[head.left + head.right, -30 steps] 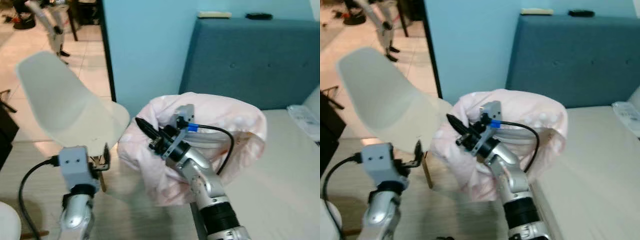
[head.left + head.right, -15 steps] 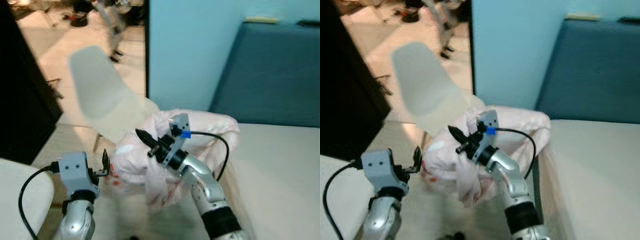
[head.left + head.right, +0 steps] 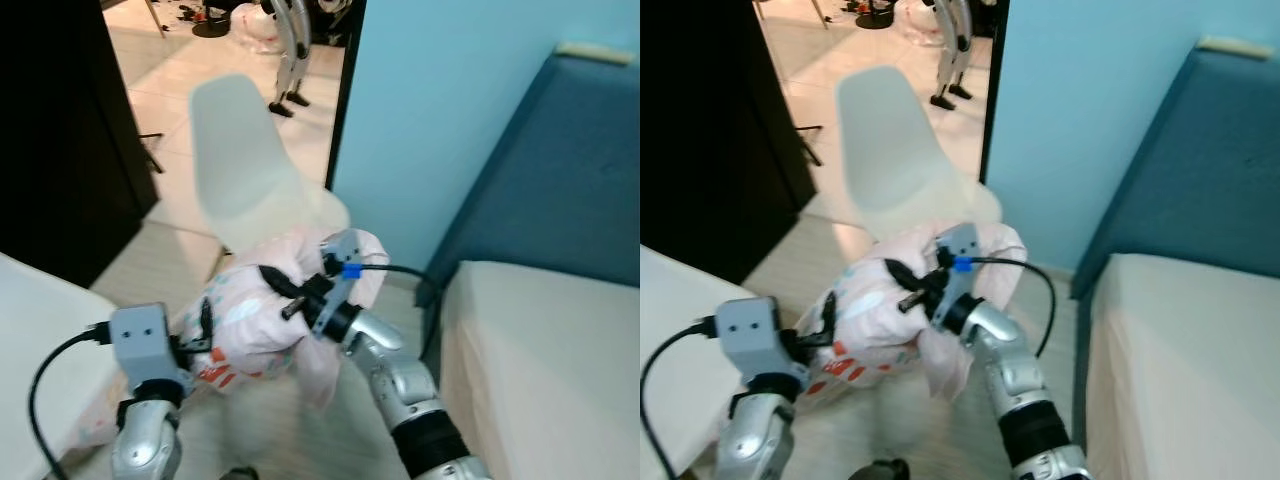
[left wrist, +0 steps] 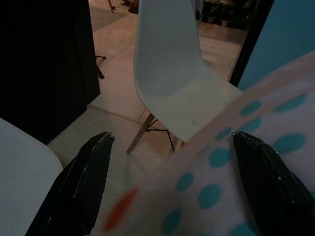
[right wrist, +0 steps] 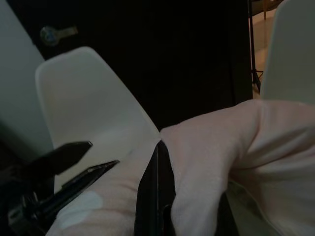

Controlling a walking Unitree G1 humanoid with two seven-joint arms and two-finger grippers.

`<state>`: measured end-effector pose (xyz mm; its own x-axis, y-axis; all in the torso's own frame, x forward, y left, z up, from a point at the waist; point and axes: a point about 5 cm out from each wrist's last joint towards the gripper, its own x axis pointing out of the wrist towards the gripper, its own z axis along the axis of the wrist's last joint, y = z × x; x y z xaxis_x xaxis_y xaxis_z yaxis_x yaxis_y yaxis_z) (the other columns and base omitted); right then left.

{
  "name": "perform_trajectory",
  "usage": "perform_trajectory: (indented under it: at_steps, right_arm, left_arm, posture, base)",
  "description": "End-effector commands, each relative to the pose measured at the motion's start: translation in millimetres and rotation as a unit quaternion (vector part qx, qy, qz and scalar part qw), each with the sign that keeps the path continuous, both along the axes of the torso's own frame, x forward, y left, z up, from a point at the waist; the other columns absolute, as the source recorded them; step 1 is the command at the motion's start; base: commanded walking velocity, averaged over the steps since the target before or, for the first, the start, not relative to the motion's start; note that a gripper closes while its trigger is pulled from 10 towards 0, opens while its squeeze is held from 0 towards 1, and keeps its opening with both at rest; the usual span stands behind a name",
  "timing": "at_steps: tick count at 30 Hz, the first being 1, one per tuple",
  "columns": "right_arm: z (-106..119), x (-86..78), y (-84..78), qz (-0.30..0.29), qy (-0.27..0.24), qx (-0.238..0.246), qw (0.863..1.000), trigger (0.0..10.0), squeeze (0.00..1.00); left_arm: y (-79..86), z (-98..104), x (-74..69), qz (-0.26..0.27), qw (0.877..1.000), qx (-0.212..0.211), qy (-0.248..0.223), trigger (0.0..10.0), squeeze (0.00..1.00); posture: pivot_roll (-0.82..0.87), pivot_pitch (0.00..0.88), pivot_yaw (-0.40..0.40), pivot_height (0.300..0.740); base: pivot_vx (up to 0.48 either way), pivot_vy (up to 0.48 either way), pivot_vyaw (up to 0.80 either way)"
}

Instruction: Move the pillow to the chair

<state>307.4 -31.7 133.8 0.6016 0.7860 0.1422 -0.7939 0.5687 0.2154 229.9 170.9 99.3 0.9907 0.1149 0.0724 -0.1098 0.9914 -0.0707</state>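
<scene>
Pillow nearer chair, seemingly crosswise.

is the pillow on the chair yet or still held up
Held up, not on the chair. The pillow hangs bunched between the right gripper and left gripper, in front of the white chair, whose seat is bare.

Chair legs partly hidden (behind pillow).

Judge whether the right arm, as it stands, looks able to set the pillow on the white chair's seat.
Probably yes. The right gripper is clamped on the pillow, which hangs just in front of the white chair. The seat looks bare and nothing stands between; the left gripper supports the pillow's other side.
</scene>
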Motion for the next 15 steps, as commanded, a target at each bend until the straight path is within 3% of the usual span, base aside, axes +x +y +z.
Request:
perform_trajectory:
  at_steps: [1, 6, 15]
  right_arm:
    - [9, -0.2, 0.0, -0.002, -0.035, 0.003, 0.999, 10.0, 0.00]
    - [-2, -1.2, -0.8, 0.002, -0.035, -0.041, 0.999, 10.0, 0.00]
    - [-13, -5.1, -3.0, 0.022, -0.041, -0.085, 0.995, 10.0, 0.00]
  left_arm:
    - [-7.0, -9, -2.9, -0.016, 1.000, -0.009, 0.020, 10.0, 0.00]
    - [-7.1, -12, -0.7, -0.015, 1.000, -0.013, 0.022, 10.0, 0.00]
    - [-3.0, -11, 2.6, 0.003, 1.000, -0.023, 0.017, 10.0, 0.00]
  posture:
    - [0.03, 0.101, -0.076, 0.740]
    - [0.03, 0.078, -0.086, 0.740]
    - [0.03, 0.063, -0.093, 0.740]
  base:
    - [0.000, -0.454, 0.00]
    - [0.000, -0.439, 0.00]
    - [0.000, 0.000, 0.00]
